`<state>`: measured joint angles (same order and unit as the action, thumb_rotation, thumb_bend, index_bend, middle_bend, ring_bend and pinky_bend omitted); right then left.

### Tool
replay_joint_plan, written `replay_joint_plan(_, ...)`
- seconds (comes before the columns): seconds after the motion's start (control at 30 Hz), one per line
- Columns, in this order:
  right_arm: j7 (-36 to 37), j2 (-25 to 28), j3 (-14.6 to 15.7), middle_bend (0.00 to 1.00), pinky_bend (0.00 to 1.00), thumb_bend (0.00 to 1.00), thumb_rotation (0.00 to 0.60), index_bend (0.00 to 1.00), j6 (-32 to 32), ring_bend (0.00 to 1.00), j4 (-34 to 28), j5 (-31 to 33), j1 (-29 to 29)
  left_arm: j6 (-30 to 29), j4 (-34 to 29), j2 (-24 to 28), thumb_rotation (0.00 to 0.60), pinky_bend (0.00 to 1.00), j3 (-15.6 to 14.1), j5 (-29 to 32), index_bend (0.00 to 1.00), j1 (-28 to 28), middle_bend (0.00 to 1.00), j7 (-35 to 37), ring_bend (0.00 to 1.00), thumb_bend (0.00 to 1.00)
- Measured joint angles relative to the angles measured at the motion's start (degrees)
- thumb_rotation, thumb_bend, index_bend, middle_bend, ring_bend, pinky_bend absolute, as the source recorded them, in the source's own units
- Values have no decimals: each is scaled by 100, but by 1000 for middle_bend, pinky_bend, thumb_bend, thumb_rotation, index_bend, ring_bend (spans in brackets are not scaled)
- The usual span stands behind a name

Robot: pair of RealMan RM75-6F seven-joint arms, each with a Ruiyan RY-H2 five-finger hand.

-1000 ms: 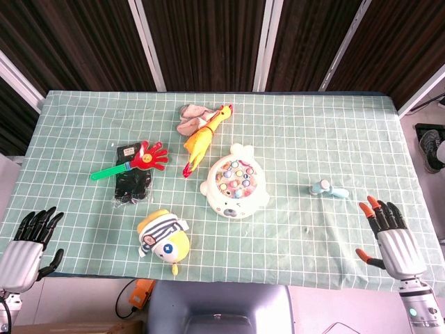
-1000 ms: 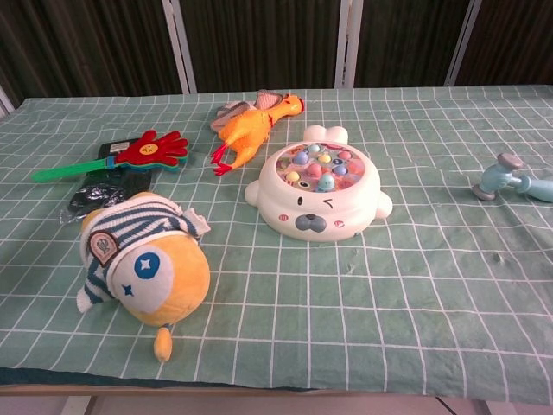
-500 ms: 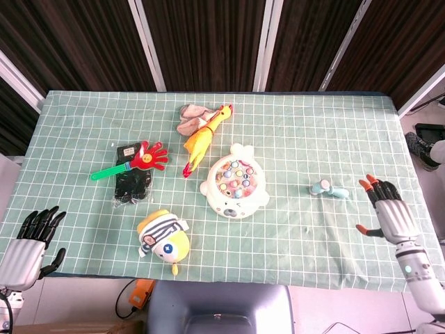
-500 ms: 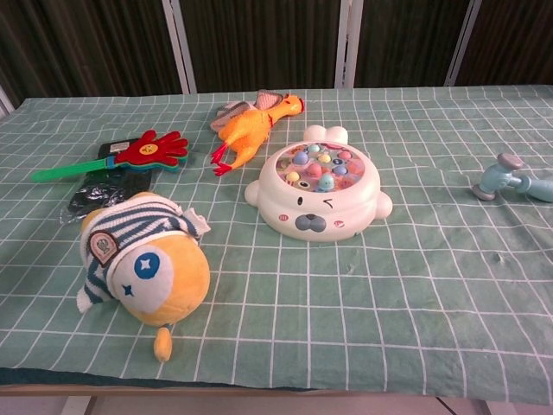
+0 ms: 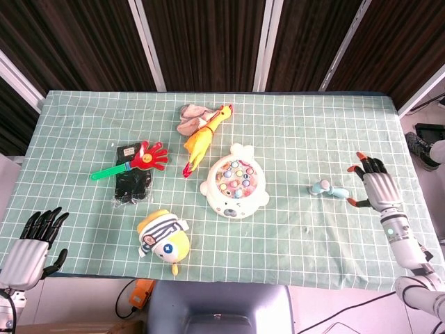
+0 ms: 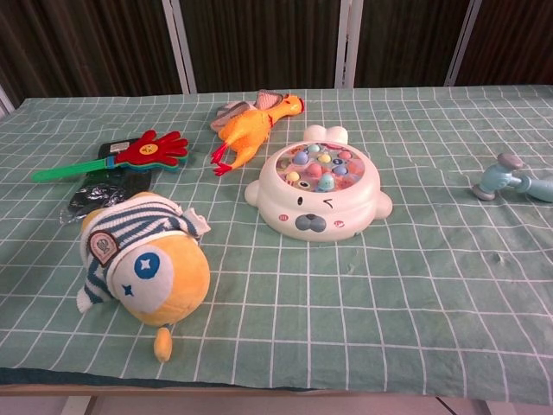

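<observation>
My right hand (image 5: 376, 186) hovers over the table's right side with its fingers spread and nothing in it, just right of a small light-blue toy hammer (image 5: 328, 189) (image 6: 510, 181). My left hand (image 5: 33, 239) hangs off the front left corner of the table, fingers apart, holding nothing. Neither hand shows in the chest view. A white seal-shaped fishing game (image 5: 235, 182) (image 6: 318, 183) sits mid-table. A yellow plush fish in a striped cap (image 5: 163, 236) (image 6: 138, 259) lies near the front edge.
A yellow rubber chicken (image 5: 201, 138) (image 6: 251, 130) lies beside a grey-pink plush (image 5: 188, 118). A red hand clapper with green handle (image 5: 136, 160) (image 6: 130, 156) rests over a black packet (image 5: 132, 182). The green checked cloth (image 5: 306, 132) covers the table.
My right hand has moved down and away from the front edge, ending close beside the blue hammer. My left hand has sunk slightly lower at the front left corner.
</observation>
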<state>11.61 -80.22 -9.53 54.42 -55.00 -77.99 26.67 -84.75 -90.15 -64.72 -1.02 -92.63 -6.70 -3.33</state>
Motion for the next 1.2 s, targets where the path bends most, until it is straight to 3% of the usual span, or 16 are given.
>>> replay_joint_plan(0.4,319,-634,183,46,22,497,600,594,-312,0,842,-130,306,20,-10,19,600,18,-10,28,0,3,0,3,0,411)
replay_joint_plan(0.73,435,-914,217,49,24,497,600,594,-333,0,1216,-128,399,49,-20,11,600,18,-14,45,0,-6,0,-35,0,413)
replay_joint_plan(1.2,164,-1072,160,50,29,513,600,580,-520,0,1232,19,554,64,-13,19,600,18,-19,50,0,-15,0,-8,0,412)
